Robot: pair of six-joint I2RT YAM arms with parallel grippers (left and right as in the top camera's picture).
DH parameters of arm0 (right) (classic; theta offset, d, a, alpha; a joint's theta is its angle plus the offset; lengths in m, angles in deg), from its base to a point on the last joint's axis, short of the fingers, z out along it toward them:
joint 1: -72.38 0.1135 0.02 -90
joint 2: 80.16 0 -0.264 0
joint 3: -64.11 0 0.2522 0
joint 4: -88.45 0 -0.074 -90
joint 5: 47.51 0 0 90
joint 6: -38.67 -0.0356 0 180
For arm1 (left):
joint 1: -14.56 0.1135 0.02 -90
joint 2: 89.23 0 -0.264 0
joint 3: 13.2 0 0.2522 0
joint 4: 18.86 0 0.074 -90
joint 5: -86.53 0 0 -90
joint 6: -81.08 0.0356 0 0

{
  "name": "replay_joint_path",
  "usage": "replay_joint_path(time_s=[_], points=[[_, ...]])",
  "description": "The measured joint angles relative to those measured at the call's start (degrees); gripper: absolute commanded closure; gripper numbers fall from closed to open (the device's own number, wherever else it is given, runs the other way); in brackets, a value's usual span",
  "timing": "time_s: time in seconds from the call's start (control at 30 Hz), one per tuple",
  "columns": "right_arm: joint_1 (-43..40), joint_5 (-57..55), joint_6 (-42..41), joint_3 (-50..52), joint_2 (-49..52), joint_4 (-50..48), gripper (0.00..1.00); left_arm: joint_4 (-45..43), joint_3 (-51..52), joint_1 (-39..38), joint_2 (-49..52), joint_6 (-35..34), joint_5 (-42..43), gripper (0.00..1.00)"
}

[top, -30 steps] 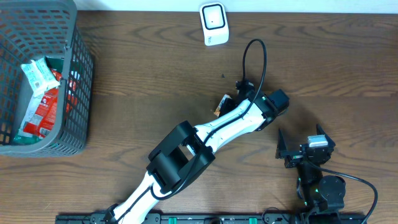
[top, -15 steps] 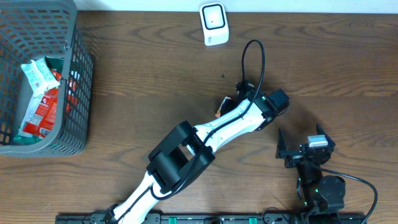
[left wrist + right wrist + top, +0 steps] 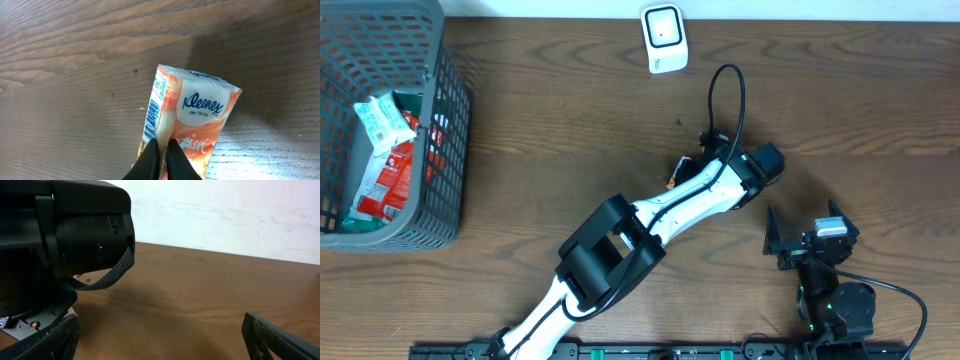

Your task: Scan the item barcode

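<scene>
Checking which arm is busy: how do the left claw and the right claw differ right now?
The left claw is shut, pinching the orange-and-white Kleenex tissue pack; the right claw is open wide and holds nothing. The left claw reaches out to mid-table; the right claw sits back near its base at the front edge. Both are black two-finger claws over the brown wooden table.

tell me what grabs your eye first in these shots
The left arm stretches diagonally across the wooden table, its fingers pinched shut on one end of an orange and white Kleenex pack, with a barcode showing along the pack's side. A white scanner stands at the table's far edge. A grey basket at the left holds red and white packets.
</scene>
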Motion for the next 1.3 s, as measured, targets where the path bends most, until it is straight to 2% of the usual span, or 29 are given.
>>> replay_joint_path(time_s=[0.17,0.47,0.93,1.23,1.3], points=[[0.00,0.00,0.00,0.00,0.02,-0.02,0.01,-0.52,0.00,0.00,-0.02,2.29,-0.35,0.93],[0.00,0.00,-0.02,0.00,0.02,-0.02,0.01,0.07,0.00,-0.02,-0.02,4.63,-7.65,0.93],[0.00,0.00,0.00,0.00,0.02,-0.02,0.01,0.04,0.00,-0.02,0.00,4.66,-5.97,0.92],[0.00,0.00,-0.02,0.00,0.02,-0.02,0.01,0.07,0.00,-0.02,-0.02,4.66,-2.80,0.83],[0.00,0.00,-0.02,0.00,0.02,-0.02,0.01,0.07,0.00,-0.02,0.00,4.68,-2.60,0.74]])
